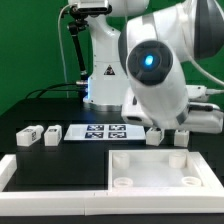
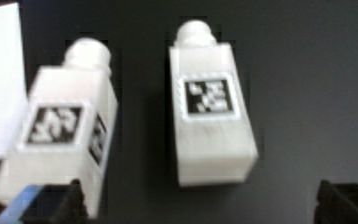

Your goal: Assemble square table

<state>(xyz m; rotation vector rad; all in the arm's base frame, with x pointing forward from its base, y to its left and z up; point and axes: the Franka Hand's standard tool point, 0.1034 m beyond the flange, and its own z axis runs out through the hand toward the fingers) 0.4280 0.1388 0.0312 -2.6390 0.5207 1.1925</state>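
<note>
Stooping low with the arm (image 1: 165, 80); holding the gripper (image 2: 202, 206) wide open and empty above two legs (image 2: 211, 110) lying side by side. Tagged in black and white, pattern blurred, nothing legible. Square top (image 1: 160, 165) at the exterior view's front right, near them.

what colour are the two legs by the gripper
White legs, each with a black-and-white tag; clearest in the wrist view.

Square table, unassembled: one top and four loose legs on the black tabletop (image 1: 60, 165).
The square top (image 1: 160, 166), white and tray-like with a raised rim and round corner holes, lies flat at the exterior view's lower right. Behind it lie the outer-left leg (image 1: 28, 138) and inner-left leg (image 1: 51, 133) close together, and the inner-right leg (image 1: 155, 137) and outer-right leg (image 1: 181, 136) likewise. The wrist view shows one leg (image 2: 60, 125) beside another leg (image 2: 215, 110), apart, tags up, each with a narrow peg at one end.
</note>
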